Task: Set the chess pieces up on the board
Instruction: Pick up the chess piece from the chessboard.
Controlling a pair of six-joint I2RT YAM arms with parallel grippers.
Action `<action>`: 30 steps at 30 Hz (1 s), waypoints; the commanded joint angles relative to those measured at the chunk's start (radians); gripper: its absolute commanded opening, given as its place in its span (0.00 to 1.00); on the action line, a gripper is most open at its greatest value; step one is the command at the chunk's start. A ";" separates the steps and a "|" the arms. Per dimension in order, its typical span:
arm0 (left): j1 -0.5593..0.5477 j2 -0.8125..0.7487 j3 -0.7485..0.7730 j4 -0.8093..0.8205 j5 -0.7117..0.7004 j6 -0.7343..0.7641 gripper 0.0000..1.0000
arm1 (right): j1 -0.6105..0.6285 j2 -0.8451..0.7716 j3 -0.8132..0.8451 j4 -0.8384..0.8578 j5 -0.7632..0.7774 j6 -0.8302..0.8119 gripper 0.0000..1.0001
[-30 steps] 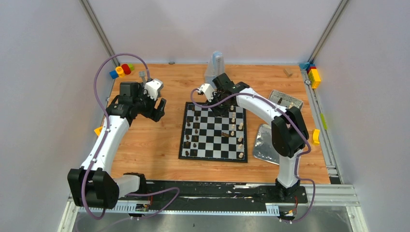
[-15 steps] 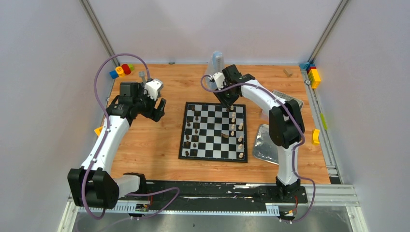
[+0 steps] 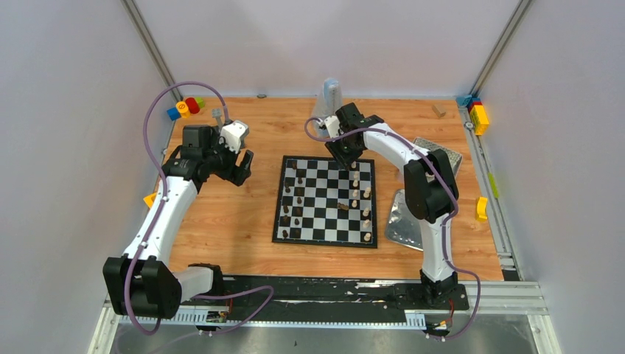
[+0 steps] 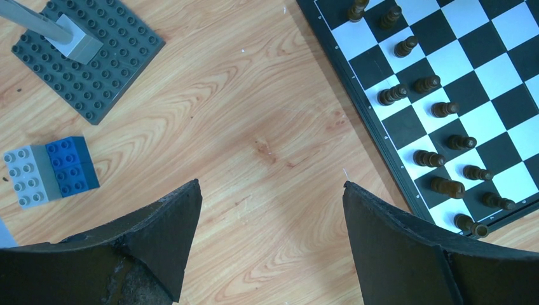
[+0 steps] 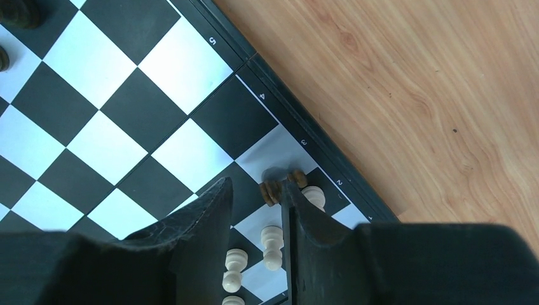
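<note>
**Table:** pale wooden tabletop (image 3: 228,214), on which all the items are borne.

**Board:** flat black-and-white chequered chessboard with a thin black border (image 3: 320,221), laid at the table's centre between the two arms.

**Tray:** shiny silver metal tray (image 3: 404,214), set just beside the board's right edge.

**Baseplate:** dark grey studded baseplate (image 4: 108,76), seen in the left wrist view apart from the board, with a grey block (image 4: 73,35) seated on it. A blue and pale grey brick pair (image 4: 47,171) lies nearby on the wood.

**Left gripper** (image 4: 270,187): held over bare wood left of the board, jaws spread wide, nothing between them.

**Right gripper** (image 5: 257,184): held over the board's far right corner, fingers parted only narrowly. A dark brown turned piece (image 5: 274,189) is seen lying sideways at the fingertips. Whether it is clamped cannot be told.

**Dark brown chess pieces** (image 4: 429,82): stood in the board's two left columns. One more (image 3: 343,206) is lying mid-board.

**Pale cream chess pieces** (image 5: 272,241): stood along the board's right columns.
</note>
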 commanded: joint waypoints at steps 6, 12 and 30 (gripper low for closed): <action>0.007 -0.011 0.001 0.025 0.015 0.002 0.89 | 0.005 -0.004 0.030 -0.008 0.019 0.028 0.35; 0.006 -0.016 -0.003 0.025 0.012 0.003 0.90 | 0.004 0.000 0.029 -0.011 0.038 0.025 0.33; 0.006 -0.019 -0.006 0.025 0.016 0.005 0.90 | 0.004 0.029 0.037 -0.021 0.055 0.023 0.27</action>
